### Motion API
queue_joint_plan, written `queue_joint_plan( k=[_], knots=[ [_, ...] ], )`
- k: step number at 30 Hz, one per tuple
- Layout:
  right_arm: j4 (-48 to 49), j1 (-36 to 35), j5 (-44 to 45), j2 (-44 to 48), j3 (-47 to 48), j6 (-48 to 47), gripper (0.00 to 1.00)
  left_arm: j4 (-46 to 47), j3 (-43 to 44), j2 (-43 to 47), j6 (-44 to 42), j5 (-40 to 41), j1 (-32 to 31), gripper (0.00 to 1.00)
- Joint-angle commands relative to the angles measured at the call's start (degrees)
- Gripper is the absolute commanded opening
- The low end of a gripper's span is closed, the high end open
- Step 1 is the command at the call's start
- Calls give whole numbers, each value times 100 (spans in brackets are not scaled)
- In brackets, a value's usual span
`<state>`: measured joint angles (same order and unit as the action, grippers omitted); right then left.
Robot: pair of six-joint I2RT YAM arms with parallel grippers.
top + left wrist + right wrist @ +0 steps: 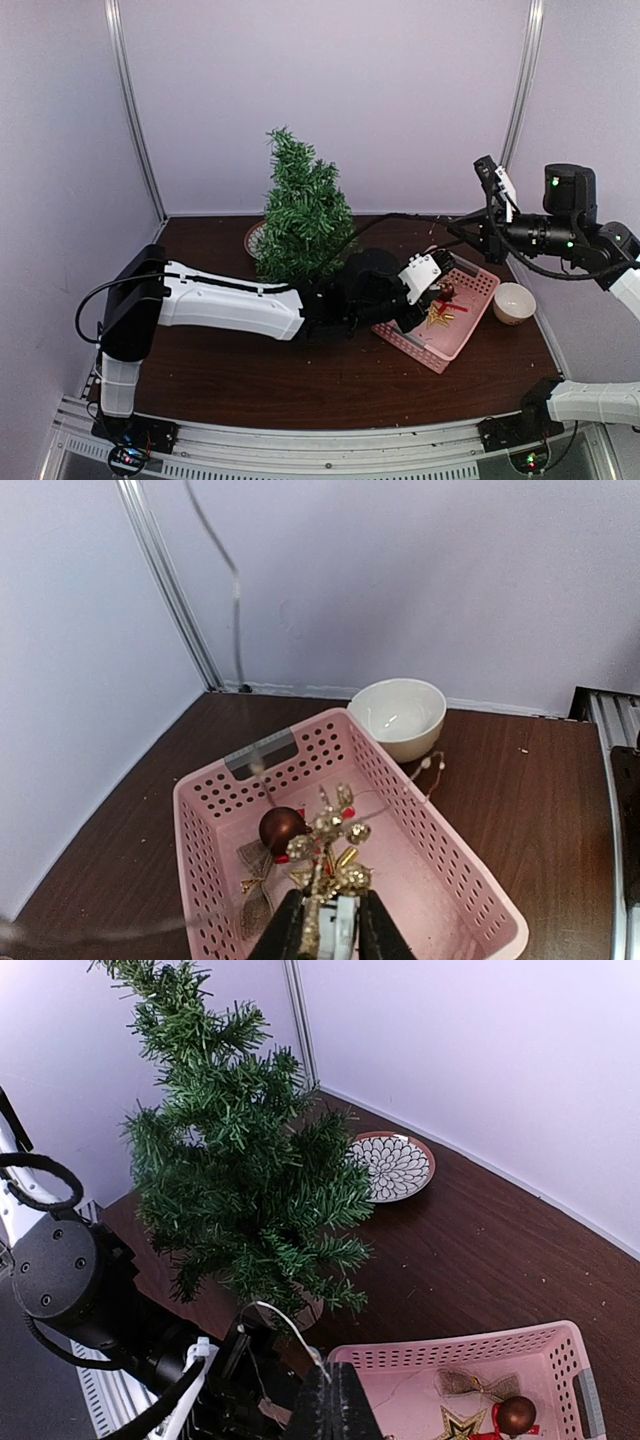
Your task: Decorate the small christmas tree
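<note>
The small christmas tree (300, 210) stands at the back left of the table, and also shows in the right wrist view (235, 1170). My left gripper (326, 930) is low over the pink basket (200, 850) and shut on a gold glittery sprig (330, 850). In the top view the left gripper (437, 298) hangs over the basket's left side. My right gripper (335, 1405) is shut on a thin white wire (285, 1325). It is raised at the right (485, 168), above the basket.
In the basket lie a dark red ball (282, 828), a burlap bow (255, 880) and a gold star (458, 1427). A white bowl (398, 715) stands right of the basket. A patterned plate (392, 1165) lies behind the tree. White walls enclose the table.
</note>
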<state>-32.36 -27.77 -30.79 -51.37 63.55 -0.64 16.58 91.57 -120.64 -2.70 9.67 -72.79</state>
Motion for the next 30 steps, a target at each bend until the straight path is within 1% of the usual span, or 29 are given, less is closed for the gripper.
queue_joint_plan(
  k=[1,4,7,8,11,12,13,15,17,23,24,25,27,30],
  knots=[
    [84,-18,152,55,-52,64,0,321,-68,234,-81,92,23,19],
    [75,-18,281,57,-81,64,0,228,-80,270,-141,105,20,16],
    [84,-18,566,110,-201,64,0,100,-70,331,-168,93,42,10],
    [95,-11,719,139,-273,236,0,51,-65,348,-167,66,52,8],
    [150,19,1185,219,-603,446,4,-118,-45,391,-185,69,86,6],
    [185,36,1303,242,-707,509,8,-161,-36,404,-176,65,96,6],
    [193,55,1444,259,-799,573,18,-228,-16,412,-166,50,117,5],
    [185,92,1671,272,-927,677,44,-397,53,404,-128,47,152,5],
    [125,141,1781,309,-991,708,56,-527,107,396,-115,81,168,5],
    [109,158,1813,824,-1112,802,82,-794,226,377,-272,293,186,5],
    [61,158,1835,918,-1108,810,92,-857,256,381,-275,312,199,5],
    [11,158,1865,1000,-1108,831,98,-917,293,372,-274,322,212,5],
    [-94,160,1887,1150,-1108,846,99,-1017,366,357,-266,349,241,5],
    [-319,166,1883,1269,-1095,884,99,-909,279,432,-275,219,261,5]
  ],
)
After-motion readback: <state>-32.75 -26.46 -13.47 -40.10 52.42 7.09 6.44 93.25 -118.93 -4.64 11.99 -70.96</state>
